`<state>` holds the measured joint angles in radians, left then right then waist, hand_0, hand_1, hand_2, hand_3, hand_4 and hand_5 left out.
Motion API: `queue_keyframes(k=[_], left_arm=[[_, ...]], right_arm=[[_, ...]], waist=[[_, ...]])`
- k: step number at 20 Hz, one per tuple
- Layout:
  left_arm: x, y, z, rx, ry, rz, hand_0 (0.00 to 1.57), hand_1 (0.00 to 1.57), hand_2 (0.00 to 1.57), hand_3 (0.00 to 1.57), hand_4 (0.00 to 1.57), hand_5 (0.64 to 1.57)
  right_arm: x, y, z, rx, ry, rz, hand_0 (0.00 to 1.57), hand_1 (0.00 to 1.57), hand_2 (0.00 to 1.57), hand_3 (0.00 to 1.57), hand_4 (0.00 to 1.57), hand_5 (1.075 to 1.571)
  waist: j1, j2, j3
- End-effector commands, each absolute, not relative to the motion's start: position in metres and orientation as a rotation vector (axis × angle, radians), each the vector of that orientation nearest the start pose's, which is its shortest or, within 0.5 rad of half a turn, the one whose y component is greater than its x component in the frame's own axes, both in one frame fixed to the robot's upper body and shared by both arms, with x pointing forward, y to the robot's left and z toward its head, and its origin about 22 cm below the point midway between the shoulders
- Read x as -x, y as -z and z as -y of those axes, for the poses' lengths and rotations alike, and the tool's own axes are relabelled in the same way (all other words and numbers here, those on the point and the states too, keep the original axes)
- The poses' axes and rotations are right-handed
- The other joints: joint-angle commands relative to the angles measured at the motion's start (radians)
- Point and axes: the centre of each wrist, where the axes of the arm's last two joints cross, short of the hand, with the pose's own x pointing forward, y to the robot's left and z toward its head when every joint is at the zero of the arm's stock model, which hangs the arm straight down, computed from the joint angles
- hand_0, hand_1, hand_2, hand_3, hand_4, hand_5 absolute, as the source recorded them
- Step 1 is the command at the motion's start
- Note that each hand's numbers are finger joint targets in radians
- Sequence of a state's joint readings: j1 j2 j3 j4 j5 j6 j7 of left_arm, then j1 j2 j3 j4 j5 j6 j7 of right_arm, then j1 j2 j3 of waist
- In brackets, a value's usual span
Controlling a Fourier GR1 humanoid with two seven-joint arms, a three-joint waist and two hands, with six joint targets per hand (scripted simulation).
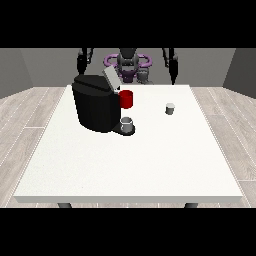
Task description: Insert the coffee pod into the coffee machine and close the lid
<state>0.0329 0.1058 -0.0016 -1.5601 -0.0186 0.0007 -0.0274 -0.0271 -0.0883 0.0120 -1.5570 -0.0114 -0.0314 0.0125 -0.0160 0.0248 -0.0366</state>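
The coffee machine (95,103), a black boxy unit, stood on the white table (150,160) in the far part of the top, toward the view's left. Its grey lid (110,78) was raised and tilted up at the top edge nearest the robot. A red part (127,99) sat on the machine's side facing the view's right, and a grey cup (127,123) rested on the machine's dark base tray just below it. The coffee pod (170,108), small and grey, stood upright on the table, well apart from the machine, to the view's right of it and touching nothing. The hand at the view's left (81,64) hung behind the machine, beyond the table's far edge; the hand at the view's right (173,67) hung beyond the far edge behind the pod. Neither touched anything. Finger positions could not be told for either hand.
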Motion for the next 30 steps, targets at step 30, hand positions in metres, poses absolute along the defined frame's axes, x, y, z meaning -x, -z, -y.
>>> queue_keyframes(k=[30], left_arm=[[-0.327,-0.035,-0.379,-0.519,0.836,1.353,0.00,0.00,0.00,0.00,0.00,1.571]], right_arm=[[-0.279,-0.040,0.196,0.225,-0.142,1.682,0.00,0.00,0.00,0.00,0.00,1.571]], waist=[[-0.151,0.208,0.0362]])
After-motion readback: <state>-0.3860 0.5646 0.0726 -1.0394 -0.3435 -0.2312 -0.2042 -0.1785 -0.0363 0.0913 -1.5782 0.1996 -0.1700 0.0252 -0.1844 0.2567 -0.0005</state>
